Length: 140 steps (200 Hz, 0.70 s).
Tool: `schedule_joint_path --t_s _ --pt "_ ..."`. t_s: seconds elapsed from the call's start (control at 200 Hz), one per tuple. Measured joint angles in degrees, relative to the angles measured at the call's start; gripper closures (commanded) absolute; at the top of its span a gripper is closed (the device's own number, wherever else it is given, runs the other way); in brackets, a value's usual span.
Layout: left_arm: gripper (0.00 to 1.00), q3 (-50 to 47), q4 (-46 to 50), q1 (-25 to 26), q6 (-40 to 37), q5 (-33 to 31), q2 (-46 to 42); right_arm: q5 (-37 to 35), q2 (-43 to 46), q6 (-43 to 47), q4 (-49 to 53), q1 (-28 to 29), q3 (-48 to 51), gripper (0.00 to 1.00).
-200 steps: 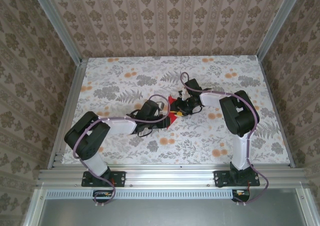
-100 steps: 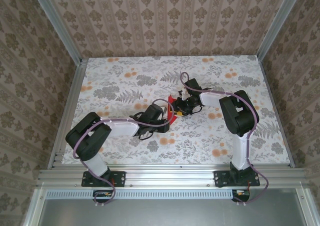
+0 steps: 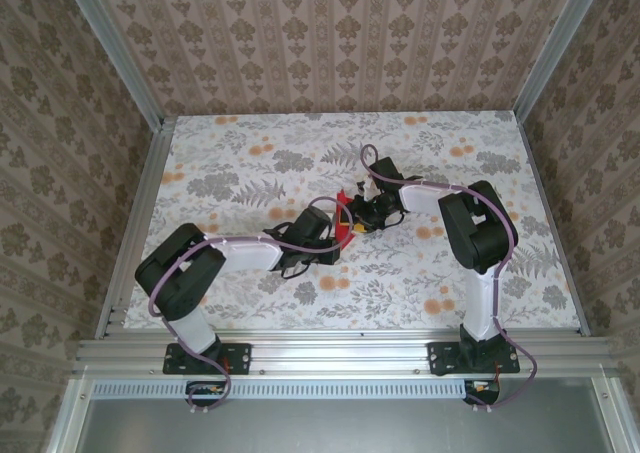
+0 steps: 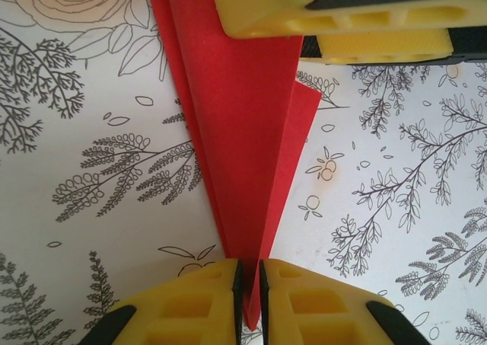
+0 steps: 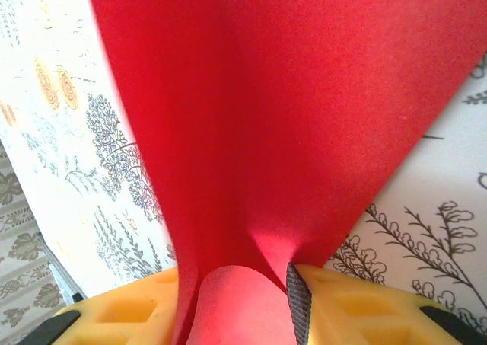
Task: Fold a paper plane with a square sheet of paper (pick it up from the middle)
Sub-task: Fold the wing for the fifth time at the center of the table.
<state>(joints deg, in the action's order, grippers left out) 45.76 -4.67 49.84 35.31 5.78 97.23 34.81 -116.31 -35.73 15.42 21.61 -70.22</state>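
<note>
- The red paper (image 3: 346, 224) is seen near the middle of the floral table (image 3: 230, 163), as a small bright patch largely covered by the two end effectors that meet over it.
- In the left wrist view the paper is shown folded into a long wedge, broad at the top of the frame and tapering to a point at bottom centre.
- A second layer is exposed along the wedge's right edge, ending in a blunt corner. A thin strip of a further layer is visible along its left edge.
- The surface is plain, matte and evenly red, with sharp straight creases.
- The left end effector (image 4: 249, 275) is closed to a slim gap, and the narrow tip of the wedge is pinched between its yellow fingers (image 4: 190, 299).
- The right end effector (image 5: 237, 288) is held partly open around the broad end. The paper is gripped there and bulges into a rounded curl between the fingers, fanning out across the upper frame.
</note>
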Motion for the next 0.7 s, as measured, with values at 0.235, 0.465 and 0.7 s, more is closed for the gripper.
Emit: schedule_joint_path --t_s 0.235,0.465,0.7 --pt "0.71 2.0 1.9 0.7 -0.7 -2.4 1.0 0.0 0.0 0.0 0.1 0.0 -0.1 0.61" --pt "0.79 5.1 3.8 1.8 -1.1 -5.8 2.5 0.0 -0.1 0.0 0.1 0.0 -0.1 0.60" --pt "0.78 6.5 6.3 2.9 -2.4 -9.4 3.2 0.3 0.0 -0.7 0.0 0.0 -0.2 0.58"
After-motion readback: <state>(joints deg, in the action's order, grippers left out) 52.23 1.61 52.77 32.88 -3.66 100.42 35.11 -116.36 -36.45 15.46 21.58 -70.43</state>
